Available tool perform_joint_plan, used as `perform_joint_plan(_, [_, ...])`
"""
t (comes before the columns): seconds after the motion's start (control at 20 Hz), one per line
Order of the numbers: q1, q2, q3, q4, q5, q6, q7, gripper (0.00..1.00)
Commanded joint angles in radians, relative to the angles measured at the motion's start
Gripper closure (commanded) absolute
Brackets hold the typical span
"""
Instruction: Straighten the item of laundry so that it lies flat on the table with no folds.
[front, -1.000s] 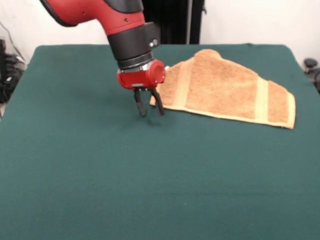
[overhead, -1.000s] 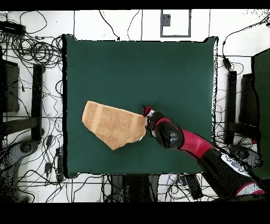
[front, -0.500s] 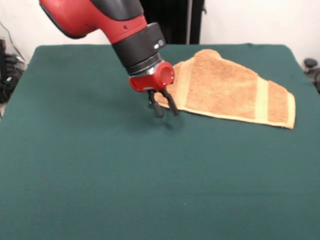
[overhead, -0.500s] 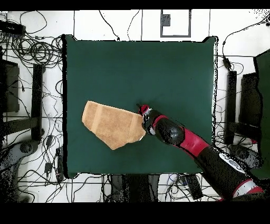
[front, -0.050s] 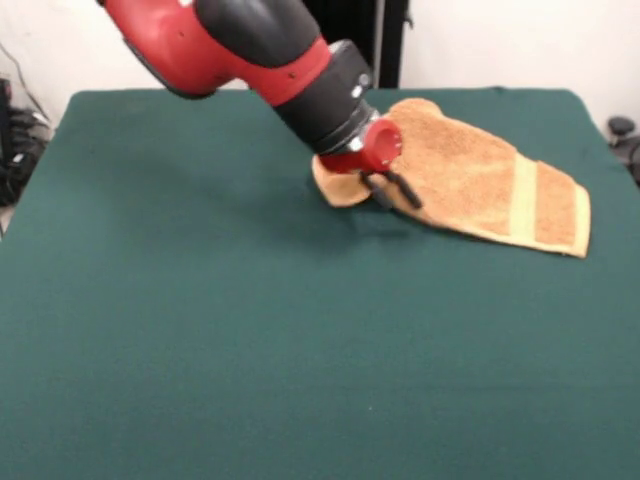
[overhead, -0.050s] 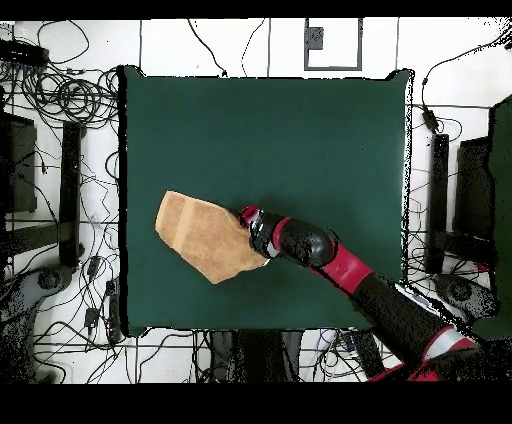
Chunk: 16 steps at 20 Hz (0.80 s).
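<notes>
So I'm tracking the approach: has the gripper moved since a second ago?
Yes. In the front view the gripper has swung right, from over the bare table onto the towel's left end, fingers apart.

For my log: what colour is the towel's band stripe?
Pale tan, lighter than the orange-tan towel; the band stripe shows best in the front view.
</notes>
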Motion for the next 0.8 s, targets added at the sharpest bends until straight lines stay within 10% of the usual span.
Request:
perform_joint_plan(0.05, [0.09, 0.056, 0.034, 0.031, 0.119, 0.253, 0.1, 0.0])
perform_joint_plan(0.8, [0.121, 0.087, -0.039, 0.06, 0.098, 0.217, 0.102, 0.0])
